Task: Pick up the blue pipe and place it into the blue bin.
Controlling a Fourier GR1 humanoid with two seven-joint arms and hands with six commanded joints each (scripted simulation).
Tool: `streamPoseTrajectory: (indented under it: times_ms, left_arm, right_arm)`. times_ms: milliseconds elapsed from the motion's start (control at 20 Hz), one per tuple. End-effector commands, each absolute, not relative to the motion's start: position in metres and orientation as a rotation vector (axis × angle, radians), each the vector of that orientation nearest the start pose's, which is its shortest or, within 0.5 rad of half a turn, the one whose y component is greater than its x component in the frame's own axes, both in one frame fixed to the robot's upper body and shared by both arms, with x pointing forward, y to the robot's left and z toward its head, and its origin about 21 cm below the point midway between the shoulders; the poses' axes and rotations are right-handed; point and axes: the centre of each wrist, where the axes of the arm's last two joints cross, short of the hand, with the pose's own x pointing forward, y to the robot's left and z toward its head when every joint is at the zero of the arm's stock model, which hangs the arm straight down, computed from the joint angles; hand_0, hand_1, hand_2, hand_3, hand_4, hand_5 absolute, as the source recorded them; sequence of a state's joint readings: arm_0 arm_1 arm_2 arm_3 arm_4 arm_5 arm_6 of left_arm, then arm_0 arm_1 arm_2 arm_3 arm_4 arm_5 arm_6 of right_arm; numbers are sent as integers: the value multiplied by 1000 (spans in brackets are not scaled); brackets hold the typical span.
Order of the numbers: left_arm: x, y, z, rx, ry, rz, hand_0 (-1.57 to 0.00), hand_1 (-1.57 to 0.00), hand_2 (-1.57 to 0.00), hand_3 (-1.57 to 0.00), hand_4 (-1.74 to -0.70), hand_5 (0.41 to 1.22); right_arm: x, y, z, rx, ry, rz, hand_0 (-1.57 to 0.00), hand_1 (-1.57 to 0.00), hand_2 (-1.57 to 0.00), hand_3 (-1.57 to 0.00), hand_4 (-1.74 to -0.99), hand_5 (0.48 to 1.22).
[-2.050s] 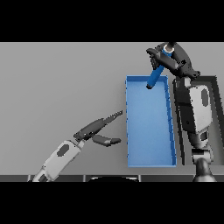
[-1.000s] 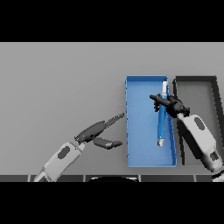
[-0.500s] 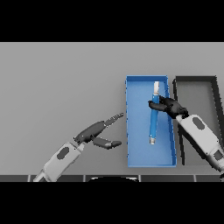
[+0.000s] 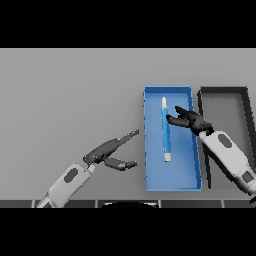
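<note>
The blue pipe (image 4: 165, 131), slim with pale ends, lies lengthwise on the floor of the blue bin (image 4: 149, 150). My right hand (image 4: 190, 119) hovers over the bin's right half, just right of the pipe, its fingers spread and holding nothing. My left hand (image 4: 106, 149) sits over the table left of the bin, fingers straight and pointing toward the bin's left wall, thumb stuck out below.
A black bin (image 4: 222, 92) stands right beside the blue one, its lower part hidden by my right forearm. Grey tabletop stretches to the left and behind both bins.
The right hand carried the pipe down from above the bins into the blue bin and let go. The pipe now lies flat. The left hand barely moved.
</note>
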State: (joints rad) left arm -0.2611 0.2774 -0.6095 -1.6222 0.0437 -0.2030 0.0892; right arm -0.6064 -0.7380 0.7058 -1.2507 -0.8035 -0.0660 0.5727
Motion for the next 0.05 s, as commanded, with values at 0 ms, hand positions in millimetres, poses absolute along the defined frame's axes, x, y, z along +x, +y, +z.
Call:
streamPoseTrajectory:
  times_ms: [0]
  left_arm:
    - [253,129,45,-412,-1524,-963,1,1,1,1,-826,474]
  right_arm:
    - [347,-256,80,15,-838,501,-20,-15,-14,-8,-1186,769]
